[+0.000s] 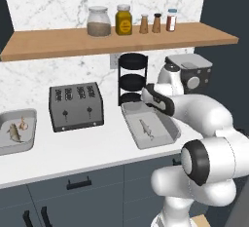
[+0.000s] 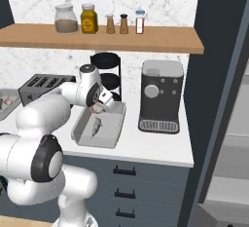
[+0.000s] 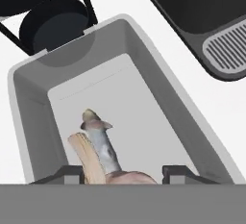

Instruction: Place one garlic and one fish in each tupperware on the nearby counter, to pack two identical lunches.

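The fingers, part open, pinch a garlic bulb above the right tupperware; light, firm, roundish, probably best held across its middle.

A toaster stands left of a black round rack; a coffee machine sits right of it. Jars and shakers line the wooden shelf.
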